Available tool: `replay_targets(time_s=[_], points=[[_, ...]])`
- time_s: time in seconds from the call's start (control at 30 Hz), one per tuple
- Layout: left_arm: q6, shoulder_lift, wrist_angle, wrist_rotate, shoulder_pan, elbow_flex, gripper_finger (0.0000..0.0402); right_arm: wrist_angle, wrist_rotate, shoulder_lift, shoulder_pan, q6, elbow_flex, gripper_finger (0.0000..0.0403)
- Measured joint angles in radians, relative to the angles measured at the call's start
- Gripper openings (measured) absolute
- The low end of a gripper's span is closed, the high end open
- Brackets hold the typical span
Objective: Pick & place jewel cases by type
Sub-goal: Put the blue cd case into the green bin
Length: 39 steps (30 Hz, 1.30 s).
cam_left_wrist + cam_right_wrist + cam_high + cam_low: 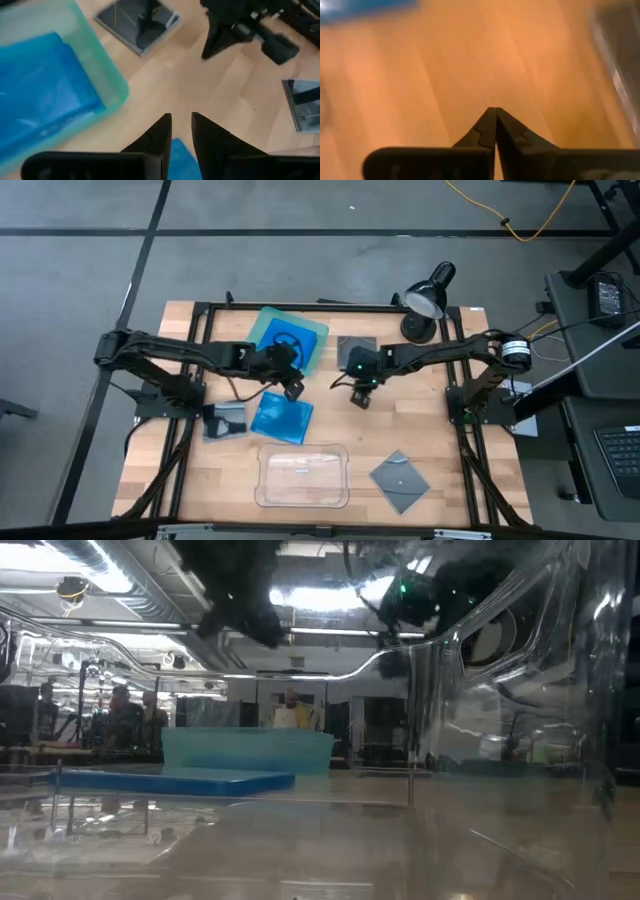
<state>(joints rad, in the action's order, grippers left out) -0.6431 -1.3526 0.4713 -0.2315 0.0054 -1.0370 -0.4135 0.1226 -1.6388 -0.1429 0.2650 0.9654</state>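
Translucent blue jewel case (281, 418) flat on table, left gripper (293, 390) slightly parted, right gripper (360, 399) closed empty

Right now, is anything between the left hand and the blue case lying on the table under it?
Nothing visible. The left hand hovers near the far edge of the blue case. The teal tray sits behind it, not between.

Two slim black arms of jointed links are seen, trailed by dark cables; a green light glows on the right arm, and each claw ends in tapered black fingers (210, 137).
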Motion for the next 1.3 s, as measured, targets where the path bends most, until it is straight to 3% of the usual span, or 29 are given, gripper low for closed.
replay_targets(time_s=[0.07,0.27,0.5,0.57,0.73,0.93,1.3], points=[[-0.008,0.031,0.018,-0.003,-0.009,0.000,0.0068,0.020,0.007,0.015,0.002,-0.039,0.009,0.0009],[-0.171,0.048,0.314,-0.018,-0.097,0.000,0.0068,0.068,0.009,-0.005,0.000,-0.152,0.005,0.0009],[-0.330,0.015,0.458,-0.055,-0.247,0.004,0.0068,0.141,0.035,-0.037,0.002,-0.275,0.004,0.0009],[-0.368,0.014,0.438,-0.017,-0.284,0.048,0.0068,0.143,0.034,-0.048,0.002,-0.299,0.004,0.0009],[-0.542,0.013,0.196,0.097,-0.390,0.219,0.0068,0.161,0.030,-0.049,-0.019,-0.308,0.004,0.0009],[-0.703,0.013,0.099,0.079,-0.481,0.293,0.0068,0.148,0.043,-0.049,-0.047,-0.327,0.003,0.0009],[-0.761,0.013,0.063,0.088,-0.509,0.391,0.0067,0.149,0.055,-0.049,-0.053,-0.379,0.003,0.0009]])
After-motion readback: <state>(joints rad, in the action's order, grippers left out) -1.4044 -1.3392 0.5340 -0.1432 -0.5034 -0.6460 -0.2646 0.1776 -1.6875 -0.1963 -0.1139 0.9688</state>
